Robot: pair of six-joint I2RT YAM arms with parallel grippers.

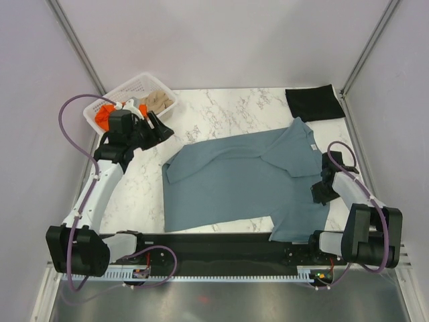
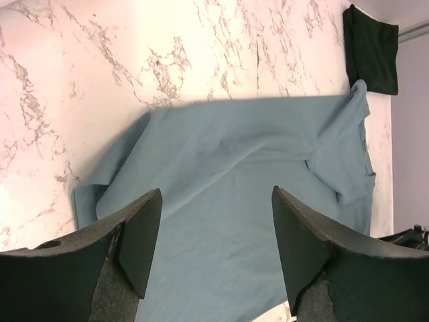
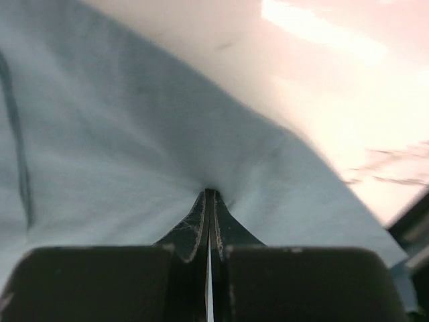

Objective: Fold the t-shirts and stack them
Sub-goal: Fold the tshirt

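Observation:
A slate blue-grey t-shirt (image 1: 234, 181) lies spread on the marble table (image 1: 221, 111), one sleeve folded over near its white neck label (image 1: 312, 146). My right gripper (image 1: 320, 191) sits at the shirt's right edge. In the right wrist view it (image 3: 210, 193) is shut, and the cloth (image 3: 134, 147) puckers round its tips. My left gripper (image 1: 159, 127) hangs open above the table left of the shirt; in its wrist view (image 2: 216, 201) nothing is between the fingers and the shirt (image 2: 228, 174) lies below. A folded black t-shirt (image 1: 310, 102) rests at the back right.
A white lattice basket (image 1: 120, 88) stands at the back left, just behind my left gripper, holding an orange shirt (image 1: 102, 115) and a beige shirt (image 1: 159, 102). The black t-shirt (image 2: 371, 48) lies close to the right wall. Grey walls enclose the table.

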